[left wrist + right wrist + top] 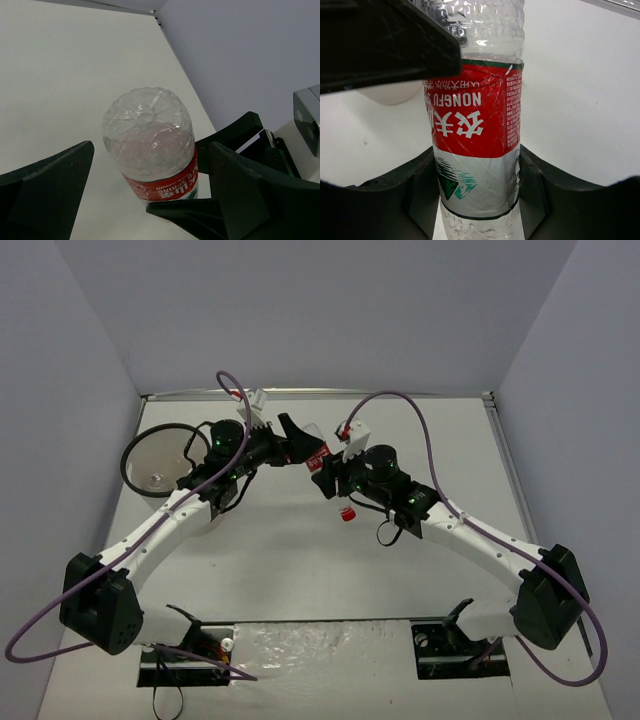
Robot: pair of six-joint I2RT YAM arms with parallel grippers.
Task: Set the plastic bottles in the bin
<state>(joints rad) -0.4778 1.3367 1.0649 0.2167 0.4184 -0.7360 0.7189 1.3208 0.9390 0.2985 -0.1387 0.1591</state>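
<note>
A: Which step is this?
B: Likely a handover. The right gripper is clamped on the red-labelled bottle, and the wide-open, empty left gripper straddles its base.
A: Next?
B: The left gripper closes, the right lets go, then the bottle goes to the bin.

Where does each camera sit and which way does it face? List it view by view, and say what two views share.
Top external: above and behind the bases, looking down on the table, the bin and both arms.
Left wrist: on the left arm, looking along the open left fingers at the red-labelled bottle's base.
Right wrist: on the right arm, looking between the right fingers, shut on that bottle.
Shared: all three show the bottle; each wrist view catches the other arm's fingers.
</note>
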